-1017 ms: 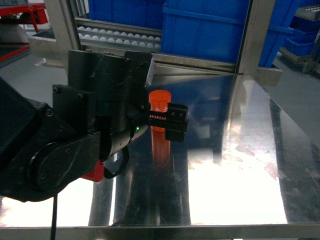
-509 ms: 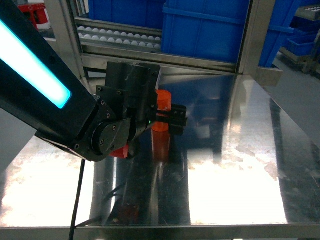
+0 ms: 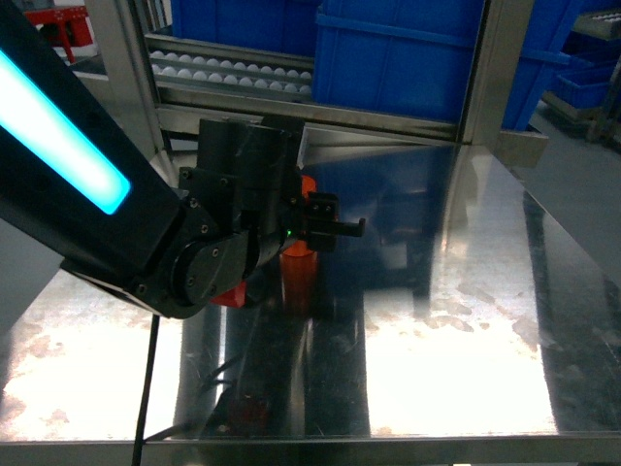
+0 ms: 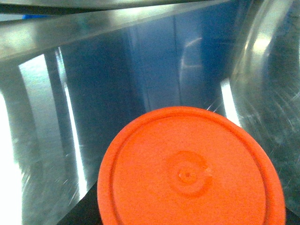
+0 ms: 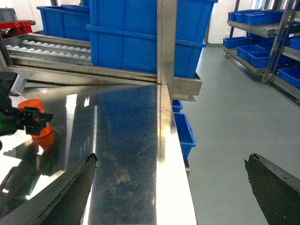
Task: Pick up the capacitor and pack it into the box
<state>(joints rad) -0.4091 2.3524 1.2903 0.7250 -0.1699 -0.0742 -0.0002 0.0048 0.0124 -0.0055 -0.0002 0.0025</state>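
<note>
Item: orange capacitor (image 3: 299, 254), upright on your steel table (image 3: 456, 320), at 12 o'clock. Left gripper (image 3: 325, 221) clamps it; right gripper (image 5: 171, 187) spread wide.

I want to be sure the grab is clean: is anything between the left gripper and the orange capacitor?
Nothing visible. In the head view the left gripper is right at the orange capacitor, standing upright on the steel table. The left wrist view shows only its round top close below, with bare table around. Actual contact is confirmed.

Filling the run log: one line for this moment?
left gripper: around orange cylindrical plastic capacitor | capacitor: upright on steel table | right gripper: open, idle | blue boxes: behind table
</note>
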